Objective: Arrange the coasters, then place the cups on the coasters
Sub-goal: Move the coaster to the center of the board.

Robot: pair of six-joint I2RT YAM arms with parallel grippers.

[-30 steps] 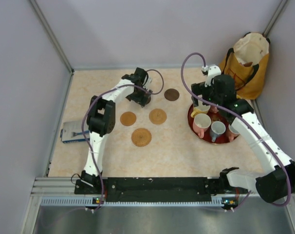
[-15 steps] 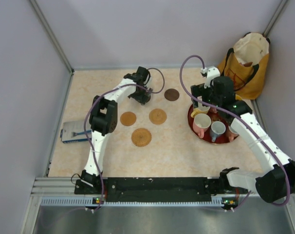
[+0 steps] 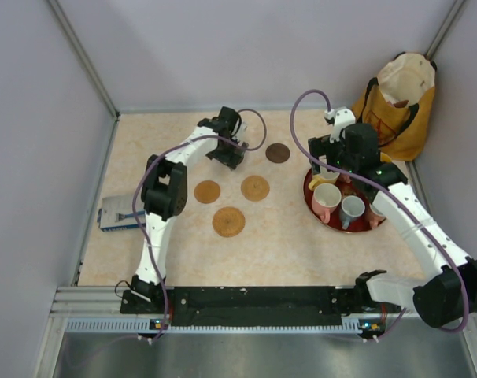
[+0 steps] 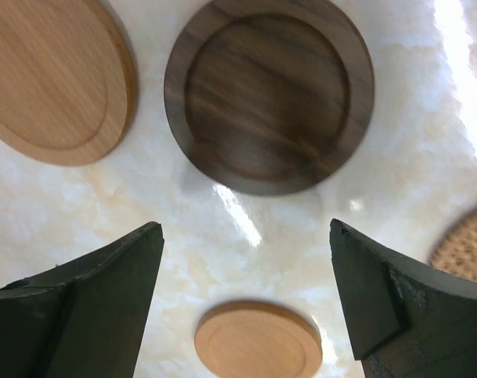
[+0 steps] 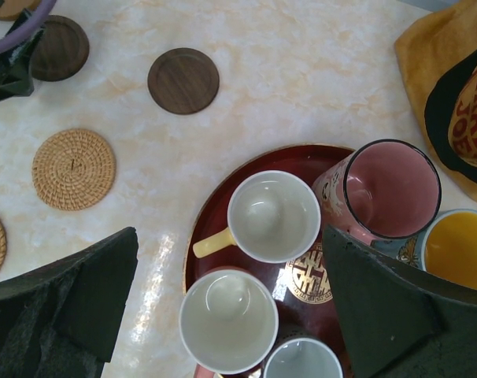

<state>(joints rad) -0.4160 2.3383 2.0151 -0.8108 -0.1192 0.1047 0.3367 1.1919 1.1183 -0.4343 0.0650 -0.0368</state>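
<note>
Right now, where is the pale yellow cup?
In the right wrist view the pale yellow cup stands on the red tray, just left of a pink cup, on the tray's side nearest the coasters.

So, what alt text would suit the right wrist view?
The open right gripper hangs over a red tray of mugs, a pale yellow mug centred below it. A dark coaster and a woven coaster lie on the table nearby.

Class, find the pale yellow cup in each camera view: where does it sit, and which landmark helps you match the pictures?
Top external: the pale yellow cup, far left on the red tray, partly hidden.
Right wrist: the cup at centre, on the tray.
Left wrist: not in it.
Shared landmark: the red tray, in both.
</note>
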